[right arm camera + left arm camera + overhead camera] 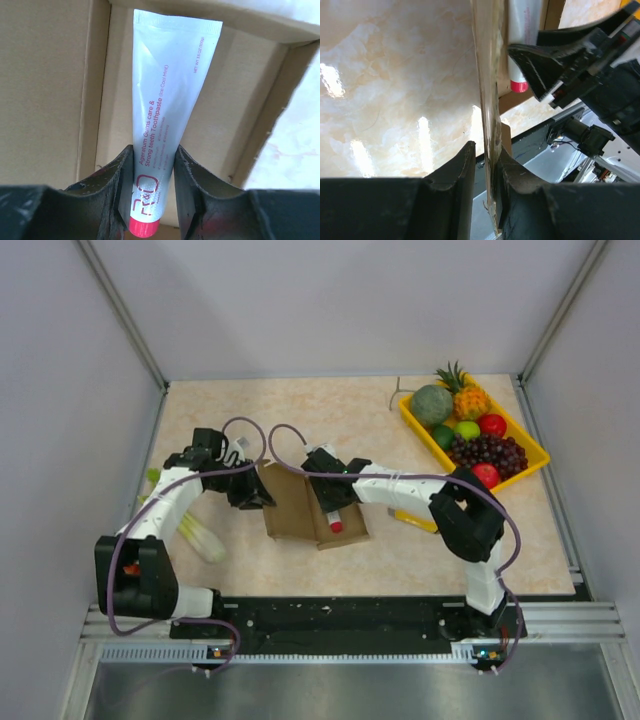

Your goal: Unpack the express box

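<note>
The right end effector (152, 197) is closed down on a toothpaste tube (165, 95). Its two fingers (120, 185) press against the tube's sides just above the red cap (145, 227). The white tube lies flat in the open tray of the express box (55, 90), with its crimped end toward the box's far wall and bare cardboard on either side.

The left end effector (487, 172) is nearly closed and pinches the box's flap lid (489, 85). The left wrist view shows the lid edge-on as a thin cardboard sheet standing upright between the two dark fingers (462, 170). Beyond the lid, the same view shows the tube's red cap and the black fingers of the other arm.

From above, the express box (345, 530) sits near the middle of the tabletop (300, 420), a little left of centre and closer to the near edge than the far one. Its flap lid (285, 505) is opened out to the left. The left end effector (255, 490) is at the lid's left edge, and the right end effector (333, 505) is over the tray.

A yellow fruit tray (520, 472) holding grapes, a melon and other fruit sits at the far right corner. A small yellow object (415, 520) lies just right of the box, partly under the right arm. A pale green vegetable (200, 535), too blurred to name, lies by the left edge.
</note>
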Controlling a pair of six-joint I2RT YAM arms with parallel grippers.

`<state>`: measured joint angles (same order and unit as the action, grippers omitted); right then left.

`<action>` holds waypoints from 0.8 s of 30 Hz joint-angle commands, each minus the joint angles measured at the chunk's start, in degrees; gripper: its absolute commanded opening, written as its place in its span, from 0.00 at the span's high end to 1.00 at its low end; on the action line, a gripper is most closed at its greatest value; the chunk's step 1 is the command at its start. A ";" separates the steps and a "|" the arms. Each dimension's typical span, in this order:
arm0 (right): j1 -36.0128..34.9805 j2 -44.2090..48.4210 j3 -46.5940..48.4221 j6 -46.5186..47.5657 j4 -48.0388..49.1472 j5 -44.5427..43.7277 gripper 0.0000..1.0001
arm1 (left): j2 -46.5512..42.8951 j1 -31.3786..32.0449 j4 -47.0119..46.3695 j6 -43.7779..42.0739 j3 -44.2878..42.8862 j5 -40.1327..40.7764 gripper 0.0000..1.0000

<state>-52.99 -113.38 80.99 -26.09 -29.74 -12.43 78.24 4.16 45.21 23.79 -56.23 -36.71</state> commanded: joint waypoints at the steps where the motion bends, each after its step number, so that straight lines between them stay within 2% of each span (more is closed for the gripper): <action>1: 1.83 7.91 0.40 0.86 -0.06 -3.23 0.67 | 1.56 -0.38 -0.30 -1.03 -3.62 1.29 0.75; 6: 5.44 13.36 -0.39 0.07 -0.15 -2.16 0.67 | 4.02 -0.38 -2.84 0.46 -4.42 -0.81 0.77; 13: 12.73 16.88 -5.40 0.77 -0.23 -1.90 0.66 | 7.19 -0.38 -5.48 1.79 -6.78 -3.02 0.99; 19: 19.23 13.03 -8.39 3.50 2.40 1.61 0.63 | 11.84 -0.47 -3.55 -1.19 -14.16 -1.35 1.00; 24: 21.70 6.52 -5.94 5.78 3.81 3.45 0.63 | 17.98 -0.47 1.26 -6.29 -22.49 -1.27 0.99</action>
<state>-32.53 -102.50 72.42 -23.00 -28.69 -11.38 92.64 4.08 43.20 22.44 -71.75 -37.87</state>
